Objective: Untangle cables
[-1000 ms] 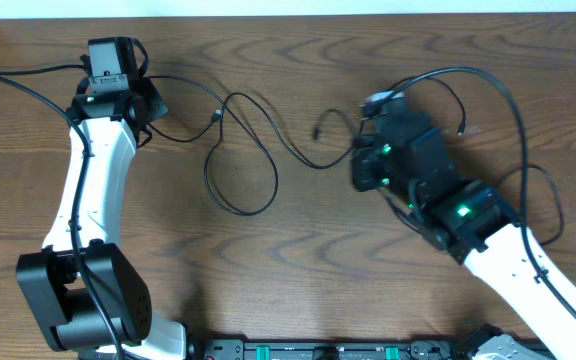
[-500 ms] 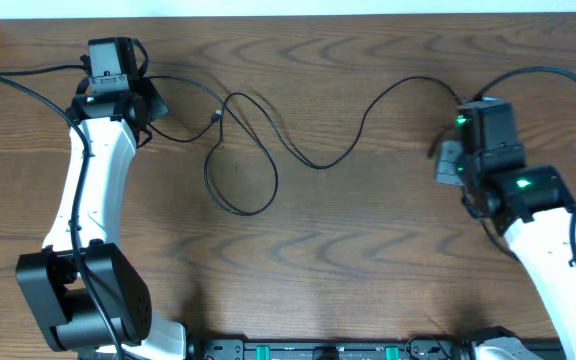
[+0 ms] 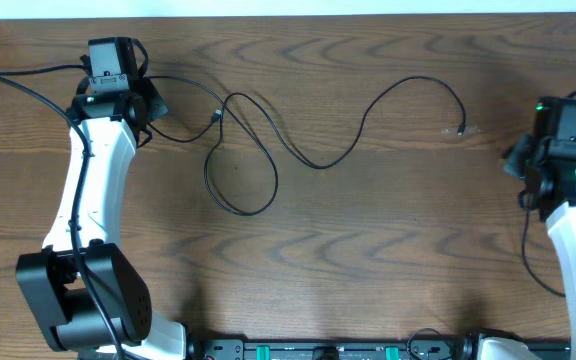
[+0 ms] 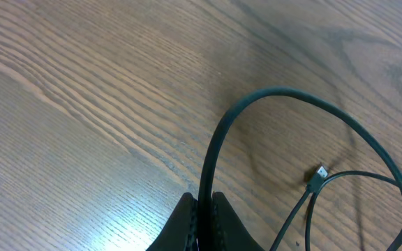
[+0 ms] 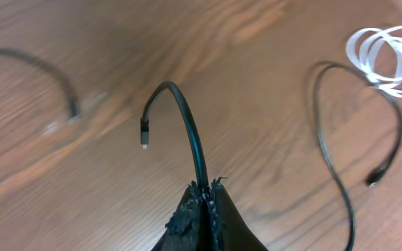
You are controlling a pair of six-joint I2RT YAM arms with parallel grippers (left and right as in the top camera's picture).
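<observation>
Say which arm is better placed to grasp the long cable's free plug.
Right, probably: the plug lies nearer the right gripper, though it grips a short cable; the left gripper is far.

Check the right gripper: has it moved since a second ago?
Yes. The right gripper moved rightward across the table, from left of the loose plug to right of it, near the overhead view's right edge.

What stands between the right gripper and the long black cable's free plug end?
Nothing visible does: only bare table lies between the right gripper, shut on another black cable, and that plug end.
</observation>
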